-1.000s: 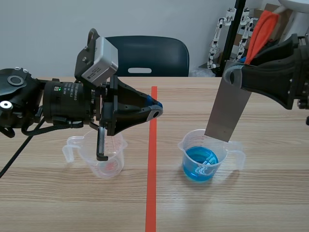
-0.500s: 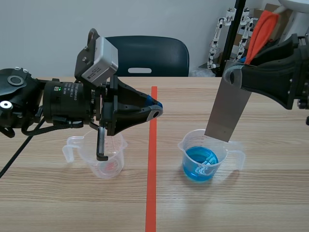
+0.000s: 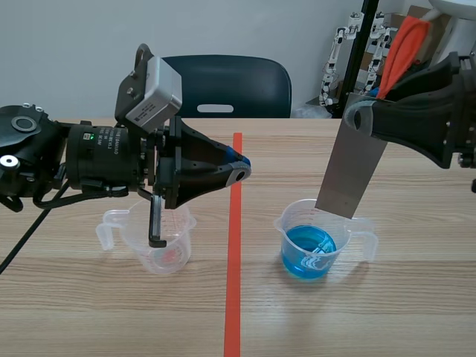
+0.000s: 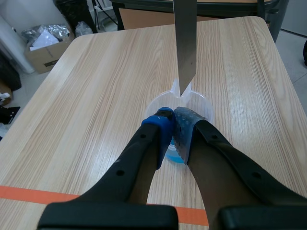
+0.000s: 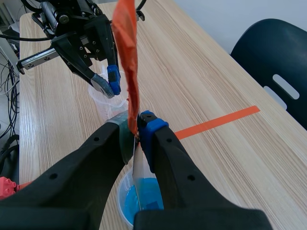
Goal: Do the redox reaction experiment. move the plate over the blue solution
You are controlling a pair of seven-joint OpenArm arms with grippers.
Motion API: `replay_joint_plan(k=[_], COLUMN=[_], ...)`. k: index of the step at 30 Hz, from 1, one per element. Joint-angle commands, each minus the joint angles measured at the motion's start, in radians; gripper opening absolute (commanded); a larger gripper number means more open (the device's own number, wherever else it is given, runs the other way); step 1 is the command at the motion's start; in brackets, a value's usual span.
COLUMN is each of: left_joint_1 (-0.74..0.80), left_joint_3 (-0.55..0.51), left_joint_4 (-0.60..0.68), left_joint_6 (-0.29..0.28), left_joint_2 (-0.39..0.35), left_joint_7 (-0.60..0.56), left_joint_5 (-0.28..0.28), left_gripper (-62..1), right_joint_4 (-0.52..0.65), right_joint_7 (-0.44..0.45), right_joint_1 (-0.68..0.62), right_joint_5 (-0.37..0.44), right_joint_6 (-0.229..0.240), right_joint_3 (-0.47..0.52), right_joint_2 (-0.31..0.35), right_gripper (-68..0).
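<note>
The right fingers (image 5: 165, 148) are clamped on the top end of the plate (image 3: 353, 167), with an orange strip (image 5: 125, 52) sticking up out of the same pinch. The plate hangs down from them, tilted, its lower edge just above the far rim of the beaker (image 3: 361, 236) that holds the blue solution (image 3: 306, 251). That beaker sits on the desk (image 3: 297, 320), below those fingers and a bit inboard. Can't tell whether the edge is over liquid or only over the rim; the left wrist view puts it about at the handle. The left fingers (image 4: 154, 136) are clenched on nothing, pads touching, and point toward that beaker but well apart from it. A second clear beaker (image 3: 165, 253) stands under that wrist. I'd call the move done or one small nudge short. Risks as I see them: the plate is tilted and close to the rim, so any drop could land a corner on the lip, tip the light beaker and put blue solution on the desk. The grip is at one end only, a long lever, so a jerk could swing the plate or let it slide through the pads.
</note>
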Motion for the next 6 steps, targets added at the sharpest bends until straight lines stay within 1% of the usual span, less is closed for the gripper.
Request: replay_joint_plan(k=[1,6], left_joint_1=[-0.008,-0.008], left_joint_3=[0.0,0.0], left_joint_4=[0.013,0.013], left_joint_6=[-0.001,-0.001], left_joint_2=[0.005,0.005], left_joint_7=[-0.013,-0.013], left_joint_5=[-0.014,-0.014], left_gripper=[-58.2,-58.2], right_joint_4=[0.003,0.003], right_joint_7=[0.018,0.018], right_joint_1=[0.02,0.02], right_joint_5=[0.021,0.021], right_joint_6=[0.008,0.008], right_joint_3=[0.01,0.01], right_joint_2=[0.0,0.0], right_gripper=[-66.9,-66.9])
